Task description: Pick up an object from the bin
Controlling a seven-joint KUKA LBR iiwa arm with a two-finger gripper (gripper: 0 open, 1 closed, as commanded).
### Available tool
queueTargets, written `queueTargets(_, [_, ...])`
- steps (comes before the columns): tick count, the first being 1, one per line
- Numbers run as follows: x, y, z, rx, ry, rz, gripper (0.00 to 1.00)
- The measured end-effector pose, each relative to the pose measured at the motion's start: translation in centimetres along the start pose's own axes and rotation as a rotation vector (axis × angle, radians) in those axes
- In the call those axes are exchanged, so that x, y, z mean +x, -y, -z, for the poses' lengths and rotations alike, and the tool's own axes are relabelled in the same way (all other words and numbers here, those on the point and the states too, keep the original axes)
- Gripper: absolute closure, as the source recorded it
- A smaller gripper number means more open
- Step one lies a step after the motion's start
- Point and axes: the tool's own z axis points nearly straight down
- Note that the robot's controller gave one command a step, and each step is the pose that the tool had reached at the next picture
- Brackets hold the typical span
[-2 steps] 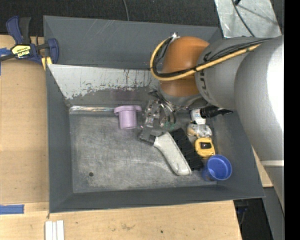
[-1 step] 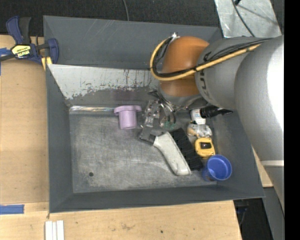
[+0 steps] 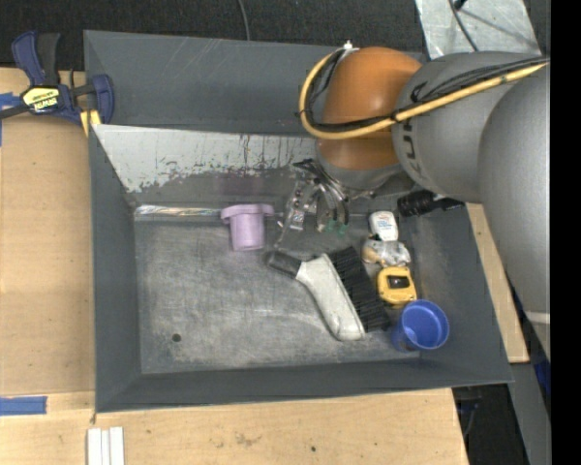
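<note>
1. One relation is judged to govern the coming move: the gripper (image 3: 306,219) hangs low over the bin (image 3: 116,289) floor, close to the foot of the far wall, and the nearest things lie on its near-wall side. Nothing is seen held in it. Whether it is spread or pressed together cannot be told.
2. Closest to the gripper, just toward the near wall, a small dark block (image 3: 282,263) lies flat on the floor.
3. Beside that block the brush (image 3: 331,300) begins. Its long axis slants away from the gripper, toward the near wall and the arm's side, with the white handle on the side away from the arm and the black bristles along the arm-side edge. If the brush is the thing to be taken, a short shift toward the near wall is likely needed, with the grip turned across that slant.
4. Level with the gripper, on the side away from the arm, a lilac cup (image 3: 245,227) is set close by but apart.
5. Farther off on the arm's side, a white bottle (image 3: 382,225) and a yellow tape measure (image 3: 398,285) are found.
6. Farthest from the gripper, a blue cup (image 3: 423,325) stands in the near corner.
</note>
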Motion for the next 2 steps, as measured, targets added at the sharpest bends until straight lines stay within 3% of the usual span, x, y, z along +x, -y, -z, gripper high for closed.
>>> queueTargets(1, [0.40,0.34,3.55,-0.003,0.009,0.009,1.00])
queueTargets(2, [0.56,-0.06,4.36,-0.001,0.006,0.042,1.00])
